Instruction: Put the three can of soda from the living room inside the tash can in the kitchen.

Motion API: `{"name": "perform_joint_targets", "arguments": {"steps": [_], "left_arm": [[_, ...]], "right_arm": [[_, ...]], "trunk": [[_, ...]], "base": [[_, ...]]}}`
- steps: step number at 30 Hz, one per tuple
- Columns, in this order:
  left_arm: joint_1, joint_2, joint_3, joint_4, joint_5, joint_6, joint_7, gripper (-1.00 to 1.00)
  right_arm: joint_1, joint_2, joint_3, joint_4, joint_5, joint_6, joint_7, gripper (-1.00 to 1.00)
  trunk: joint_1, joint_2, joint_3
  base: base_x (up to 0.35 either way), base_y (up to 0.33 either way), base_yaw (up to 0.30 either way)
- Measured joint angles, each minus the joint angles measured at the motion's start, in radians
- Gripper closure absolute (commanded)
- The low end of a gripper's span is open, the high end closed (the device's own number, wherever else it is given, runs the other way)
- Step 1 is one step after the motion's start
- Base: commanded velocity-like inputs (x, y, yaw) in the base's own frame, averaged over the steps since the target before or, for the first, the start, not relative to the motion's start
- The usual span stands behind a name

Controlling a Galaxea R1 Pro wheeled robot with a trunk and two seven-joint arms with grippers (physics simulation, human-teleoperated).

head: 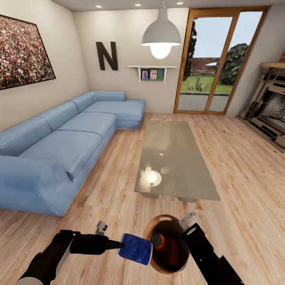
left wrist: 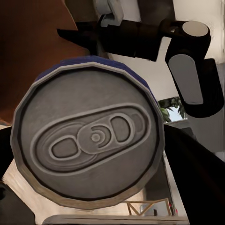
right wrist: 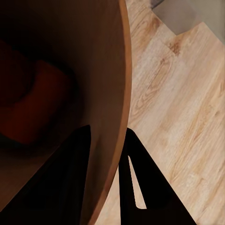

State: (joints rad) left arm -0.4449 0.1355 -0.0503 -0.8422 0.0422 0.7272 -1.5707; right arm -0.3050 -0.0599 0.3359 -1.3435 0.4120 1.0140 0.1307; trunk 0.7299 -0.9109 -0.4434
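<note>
A dark blue can of soda (head: pixel 136 248) lies sideways in my left gripper (head: pixel 121 245), which is shut on it, right beside the rim of the tash can (head: pixel 176 253). In the left wrist view the can's silvery end (left wrist: pixel 89 140) with its pull tab faces the camera. The tash can shows its copper-brown inside, and an orange can of soda (head: pixel 158 240) lies in it. My right gripper (head: pixel 185 233) is shut on the bin's rim; the wall (right wrist: pixel 101 93) passes between its two black fingers (right wrist: pixel 70 178), with the orange can (right wrist: pixel 40 103) dim inside.
This is the living room with a wood plank floor. A low glass table (head: pixel 174 158) stands just ahead, a long blue corner sofa (head: pixel 67 138) to the left, glass doors (head: pixel 213 59) at the back and a fireplace (head: pixel 273 111) on the right.
</note>
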Motion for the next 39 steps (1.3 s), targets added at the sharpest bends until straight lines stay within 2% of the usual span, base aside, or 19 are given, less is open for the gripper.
{"name": "perform_joint_targets", "arguments": {"steps": [5, 11, 14, 35, 37, 39], "left_arm": [[0.000, 0.002, -0.046, -0.006, 0.038, 0.000, 0.000, 1.00], [0.000, 0.005, -0.064, -0.037, 0.092, 0.000, 0.000, 1.00], [0.000, 0.005, -0.066, -0.049, 0.102, 0.001, 0.000, 1.00], [0.000, -0.004, -0.062, -0.047, 0.103, -0.012, 0.000, 1.00], [0.000, -0.006, -0.062, -0.046, 0.101, -0.012, 0.000, 1.00], [0.000, -0.008, -0.062, -0.045, 0.099, -0.012, 0.000, 1.00]], "right_arm": [[0.000, 0.000, 0.000, 0.000, 0.000, -0.007, 0.000, 1.00], [0.000, 0.000, 0.000, 0.000, 0.000, -0.017, 0.000, 1.00], [0.000, 0.000, 0.000, 0.000, 0.000, -0.018, 0.000, 1.00], [0.000, 0.001, 0.002, -0.002, 0.002, -0.018, 0.003, 1.00], [0.000, 0.006, 0.003, -0.003, 0.008, -0.019, 0.003, 1.00], [0.000, 0.022, 0.002, -0.003, 0.015, -0.019, 0.003, 1.00]], "trunk": [[0.000, 0.000, 0.000], [0.000, 0.000, 0.000], [0.000, 0.000, 0.000], [0.000, 0.000, 0.000], [0.000, 0.000, 0.000], [0.000, 0.000, 0.000]], "base": [[0.000, 0.000, 0.000], [0.000, 0.000, 0.000], [0.000, 0.000, 0.000], [0.000, 0.000, 0.000], [0.000, 0.000, 0.000], [0.000, 0.000, 0.000]]}}
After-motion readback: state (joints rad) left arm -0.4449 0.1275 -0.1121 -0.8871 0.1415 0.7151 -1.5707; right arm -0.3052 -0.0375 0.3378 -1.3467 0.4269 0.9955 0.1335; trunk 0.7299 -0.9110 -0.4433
